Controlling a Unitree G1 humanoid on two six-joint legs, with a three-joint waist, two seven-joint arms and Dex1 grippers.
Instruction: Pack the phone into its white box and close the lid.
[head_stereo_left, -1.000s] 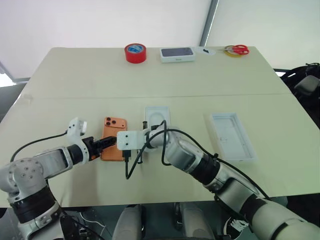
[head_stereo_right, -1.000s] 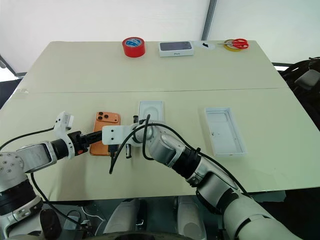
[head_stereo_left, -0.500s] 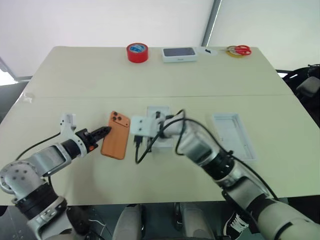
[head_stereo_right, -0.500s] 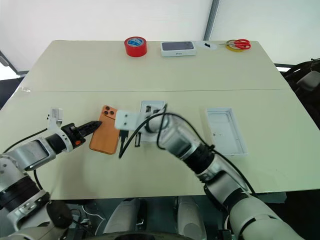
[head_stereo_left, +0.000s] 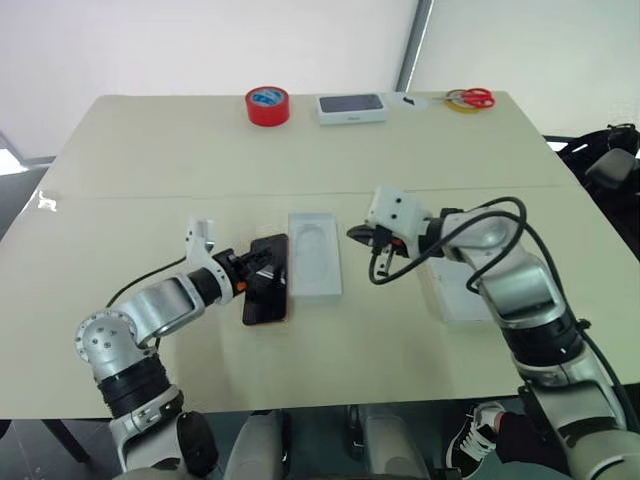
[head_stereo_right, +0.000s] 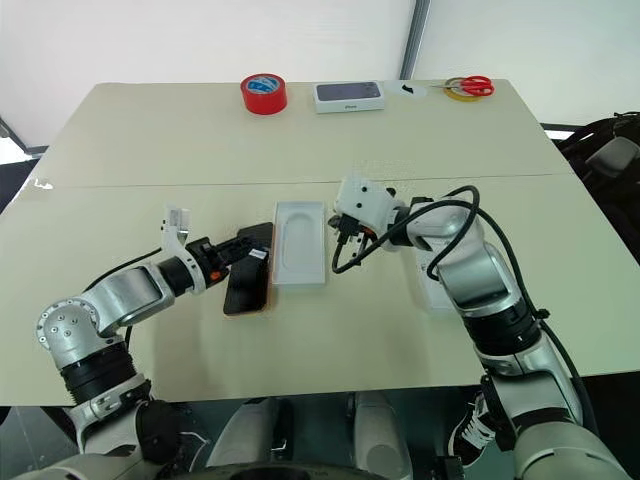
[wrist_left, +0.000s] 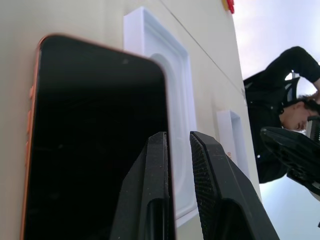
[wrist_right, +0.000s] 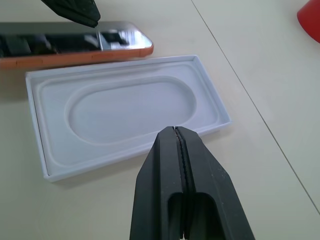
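The phone (head_stereo_left: 266, 290) lies screen up, orange rim showing, just left of a shallow white tray with an oval recess (head_stereo_left: 315, 262). My left gripper (head_stereo_left: 262, 262) reaches over the phone's upper part. In the left wrist view its fingers (wrist_left: 157, 165) stand a narrow gap apart over the phone's edge next to the tray, and the phone is not between them. My right gripper (head_stereo_left: 358, 233) is shut and empty, raised above the table right of the tray. Its arm covers most of the other white tray (head_stereo_left: 458, 303), which lies open side up further right. The two trays are the box and its lid.
Along the table's far edge stand a red tape roll (head_stereo_left: 268, 104), a white box with a dark top (head_stereo_left: 352, 107) and red-handled scissors (head_stereo_left: 478, 97). A black cable (head_stereo_left: 385, 270) loops under my right wrist. A person in dark clothes (wrist_left: 280, 100) sits beyond the table's right side.
The phone went from orange back up to screen up and now lies closer to the tray. My left gripper followed it rightward. My right gripper left the phone, moving right and up.
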